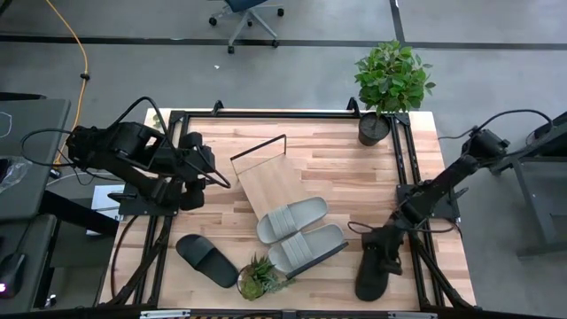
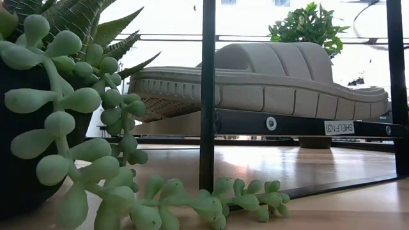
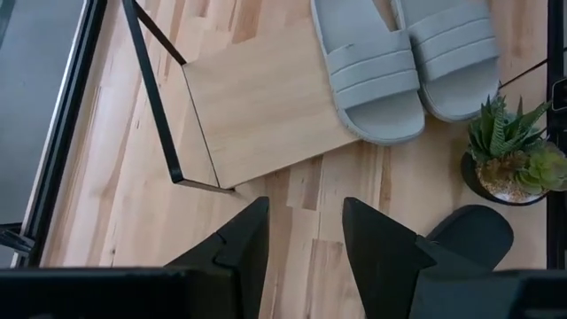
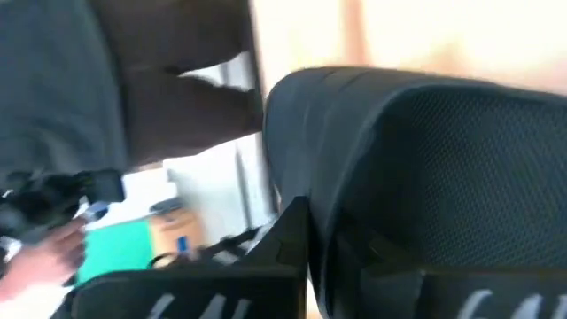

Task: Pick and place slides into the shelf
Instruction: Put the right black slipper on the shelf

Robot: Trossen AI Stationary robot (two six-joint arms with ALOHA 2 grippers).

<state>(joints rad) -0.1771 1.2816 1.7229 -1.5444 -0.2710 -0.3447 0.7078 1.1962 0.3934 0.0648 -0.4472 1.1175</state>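
Observation:
The shelf [image 1: 266, 182], a light-wood board with black rod frames, lies slantwise mid-table. Two light grey slides [image 1: 292, 219] [image 1: 308, 248] lie side by side with their soles on its near end; the low view shows one grey slide [image 2: 268, 80] on the board's edge [image 2: 300, 124]. One black slide [image 1: 206, 260] lies sole-down on the table near the left near corner. My left gripper [image 1: 213, 168] hovers open left of the shelf [image 3: 257, 106], touching nothing. My right gripper [image 1: 387, 237] is at the second black slide [image 1: 376, 266] near the table's right near corner. My right gripper is shut on the second black slide's far end [image 1: 383, 244], coming slanting down from the table's far right. In its wrist view the slide [image 4: 425, 151] fills the picture beside one finger [image 4: 288, 244] and the other shows against its inner side. Whether it is lifted clear cannot be told.
A tall potted plant [image 1: 387, 80] stands at the far right corner. A small succulent pot [image 1: 257, 276] sits at the near edge, between the first black slide and the grey slides, and fills the low view's left [image 2: 70, 115]. Black frame rails [image 1: 403, 168] border the tabletop.

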